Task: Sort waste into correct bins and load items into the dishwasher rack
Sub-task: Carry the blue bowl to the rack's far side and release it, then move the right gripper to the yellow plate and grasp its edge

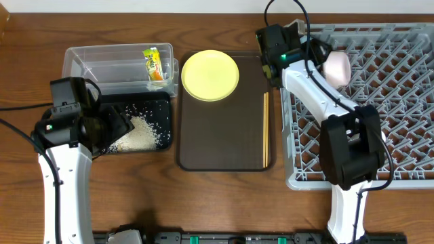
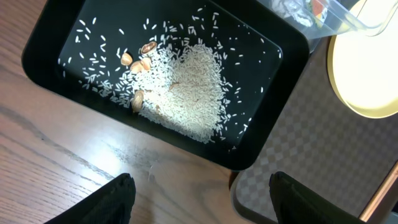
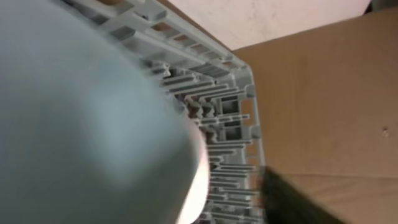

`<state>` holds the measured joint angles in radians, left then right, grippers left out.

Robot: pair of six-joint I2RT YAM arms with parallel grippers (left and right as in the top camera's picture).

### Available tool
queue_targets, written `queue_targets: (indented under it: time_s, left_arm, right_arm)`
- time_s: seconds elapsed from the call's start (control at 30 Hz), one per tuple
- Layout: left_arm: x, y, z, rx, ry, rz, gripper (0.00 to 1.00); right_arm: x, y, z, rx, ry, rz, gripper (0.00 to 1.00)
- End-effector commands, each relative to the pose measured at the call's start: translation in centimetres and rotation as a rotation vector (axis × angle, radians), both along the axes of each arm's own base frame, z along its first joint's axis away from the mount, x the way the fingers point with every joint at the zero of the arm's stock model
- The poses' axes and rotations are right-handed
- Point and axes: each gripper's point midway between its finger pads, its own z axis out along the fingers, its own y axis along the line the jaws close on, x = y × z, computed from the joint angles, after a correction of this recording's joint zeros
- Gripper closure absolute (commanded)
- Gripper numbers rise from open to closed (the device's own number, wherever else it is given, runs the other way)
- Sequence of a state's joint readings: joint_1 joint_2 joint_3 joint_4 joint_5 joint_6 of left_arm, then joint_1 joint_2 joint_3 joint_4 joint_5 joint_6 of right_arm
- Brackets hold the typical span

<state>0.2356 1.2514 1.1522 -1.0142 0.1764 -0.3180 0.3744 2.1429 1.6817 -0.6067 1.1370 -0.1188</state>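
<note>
The pale pinkish-white bowl [image 1: 337, 68] stands on edge in the grey dishwasher rack [image 1: 407, 102] at its far left corner. My right gripper [image 1: 319, 54] is beside it. In the right wrist view the blue bowl [image 3: 81, 124] fills the left side, and the one visible finger stands apart from its rim, so the right gripper [image 3: 205, 208] looks open. My left gripper [image 2: 202, 199] is open and empty over the black tray [image 2: 56, 37] holding rice scraps [image 2: 186, 87]. The wrapper [image 1: 154, 62] lies in the clear tub [image 1: 102, 61]. The white cup is out of view.
The yellow plate [image 1: 210, 74] and the chopsticks [image 1: 265, 129] lie on the dark brown serving tray [image 1: 224, 135] between the bins and the rack. A few nut shells [image 2: 138, 59] lie among the rice. A cardboard box [image 3: 323, 93] stands beyond the rack.
</note>
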Motion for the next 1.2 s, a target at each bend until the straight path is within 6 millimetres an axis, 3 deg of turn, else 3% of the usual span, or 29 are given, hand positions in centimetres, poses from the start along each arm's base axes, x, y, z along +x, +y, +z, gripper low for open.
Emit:
queue_targets:
  time_s: [0.0,0.3,0.4,0.47,0.67,0.83,1.17]
  left_arm:
    - [0.0,0.3,0.1,0.001,0.001,0.016,0.28]
    - [0.0,0.2,0.1,0.001,0.001,0.016,0.28]
    - [0.0,0.2,0.1,0.001,0.001,0.016,0.28]
    - [0.0,0.3,0.1,0.001,0.001,0.016,0.27]
    - [0.0,0.3,0.1,0.001,0.001,0.016,0.27]
    - [0.0,0.3,0.1,0.001,0.001,0.016,0.27]
    - [0.0,0.2,0.1,0.001,0.001,0.016,0.27]
  right_arm:
    - [-0.3,1.6,1.5,0.052,-0.084,0.007,0.28]
    - [-0.7,2.5,7.4,0.281,-0.214,0.082,0.20]
    - [-0.7,4.6,8.8,0.435,-0.215,0.185,0.21]
    - [-0.8,7.9,9.2,0.620,-0.173,0.327,0.26]
    - [-2.5,17.0,8.7,1.036,-0.003,0.646,0.28]
    - [-2.8,18.5,6.9,1.164,0.008,0.550,0.29]
    - [-3.7,20.6,2.3,1.158,0.127,0.508,0.32]
